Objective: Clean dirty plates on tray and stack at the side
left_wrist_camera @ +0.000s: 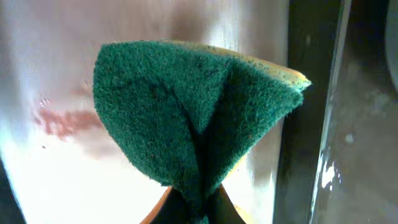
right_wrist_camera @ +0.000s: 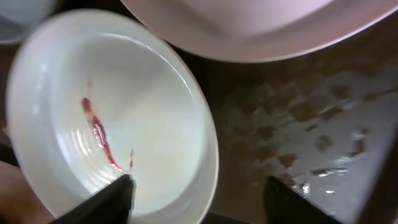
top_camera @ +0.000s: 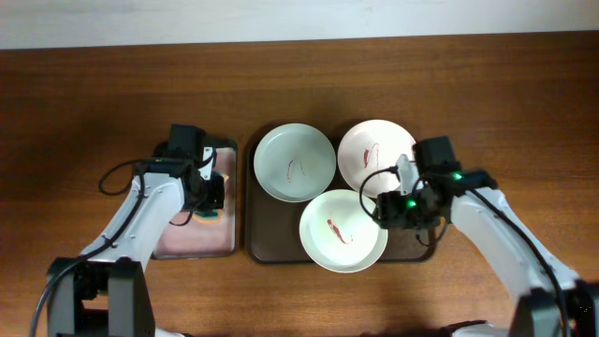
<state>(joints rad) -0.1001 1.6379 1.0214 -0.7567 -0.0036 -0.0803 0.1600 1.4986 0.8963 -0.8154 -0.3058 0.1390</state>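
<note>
Three dirty plates with red smears lie on the dark tray (top_camera: 267,253): a pale green one (top_camera: 294,162) at the back left, a pinkish one (top_camera: 375,153) at the back right, a white one (top_camera: 343,230) in front. My right gripper (top_camera: 404,210) is open, its fingers straddling the white plate's (right_wrist_camera: 106,118) right rim (right_wrist_camera: 198,196). My left gripper (top_camera: 210,198) is shut on a green sponge (left_wrist_camera: 193,118), held over the small pink tray (top_camera: 192,239).
The pink tray (left_wrist_camera: 62,168) carries a faint red smear. The dark tray's floor (right_wrist_camera: 311,137) looks wet and mottled. Bare wooden table lies all around both trays.
</note>
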